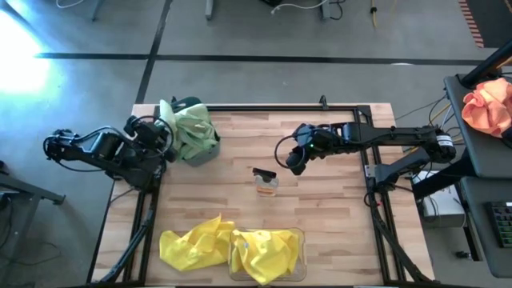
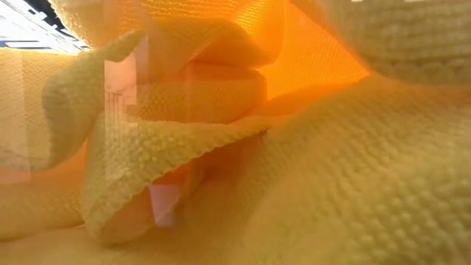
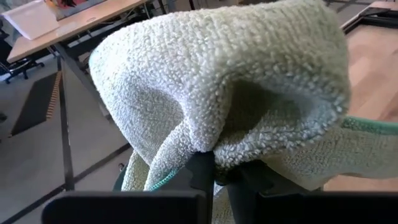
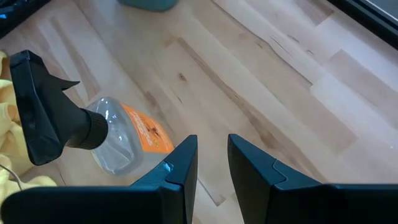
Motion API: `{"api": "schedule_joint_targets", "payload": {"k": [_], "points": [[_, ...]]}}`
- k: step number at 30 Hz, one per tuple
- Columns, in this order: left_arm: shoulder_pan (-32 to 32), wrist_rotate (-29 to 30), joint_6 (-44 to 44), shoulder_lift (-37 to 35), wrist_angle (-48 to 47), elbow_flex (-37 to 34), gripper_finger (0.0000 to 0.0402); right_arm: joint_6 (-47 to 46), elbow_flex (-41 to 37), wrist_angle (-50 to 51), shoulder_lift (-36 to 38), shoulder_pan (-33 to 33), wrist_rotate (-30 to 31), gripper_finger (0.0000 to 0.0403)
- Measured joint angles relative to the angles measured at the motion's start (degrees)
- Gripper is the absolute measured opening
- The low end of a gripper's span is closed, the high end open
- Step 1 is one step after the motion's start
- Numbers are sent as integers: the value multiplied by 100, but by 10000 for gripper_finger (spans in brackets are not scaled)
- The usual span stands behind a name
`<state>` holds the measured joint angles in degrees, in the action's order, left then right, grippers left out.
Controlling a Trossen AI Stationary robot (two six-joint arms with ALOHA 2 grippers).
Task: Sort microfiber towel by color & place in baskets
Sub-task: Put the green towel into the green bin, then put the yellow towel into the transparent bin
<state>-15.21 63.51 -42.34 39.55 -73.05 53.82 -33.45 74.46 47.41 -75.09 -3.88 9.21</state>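
A pale sage green microfiber towel (image 1: 192, 128) lies heaped over the teal-blue basket (image 1: 205, 154) at the table's far left. My left gripper (image 1: 160, 134) is beside the basket and shut on that towel (image 3: 236, 81). A yellow towel (image 1: 194, 245) lies crumpled on the table near the near edge. A second yellow towel (image 1: 266, 253) fills the clear basket (image 1: 299, 237) beside it. My right gripper (image 1: 294, 160) hovers mostly shut over the table's middle (image 4: 211, 163), touching nothing. In the low view, yellow towel (image 2: 316, 184) fills the whole picture. My left gripper pinches a bunched fold of the green towel (image 3: 214, 146) between its two fingers (image 3: 200, 171). Several layers gather at the pinch. The towel bulges up past the fingers, and its other end lies on the teal-blue basket (image 1: 196, 140).
A small clear spray bottle with a black head and an orange label (image 1: 266, 182) (image 4: 121, 140) lies on the table just near of my right gripper. An orange-pink cloth (image 1: 490, 106) sits on a side stand off the table's right. Bare wood stretches across the table's right half.
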Motion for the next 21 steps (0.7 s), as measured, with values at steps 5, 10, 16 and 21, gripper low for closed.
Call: {"api": "schedule_joint_targets", "payload": {"k": [5,10,16,21], "points": [[82,15,-14,-143,-31,0,48,30,0,1,0,-2,0,82],[242,47,-14,-359,-37,0,95,41,0,1,0,-2,0,82],[440,52,-14,-544,-35,0,140,43,0,1,0,-2,-1,82],[587,54,-14,-646,-32,0,147,10,0,1,0,0,-4,82]]}}
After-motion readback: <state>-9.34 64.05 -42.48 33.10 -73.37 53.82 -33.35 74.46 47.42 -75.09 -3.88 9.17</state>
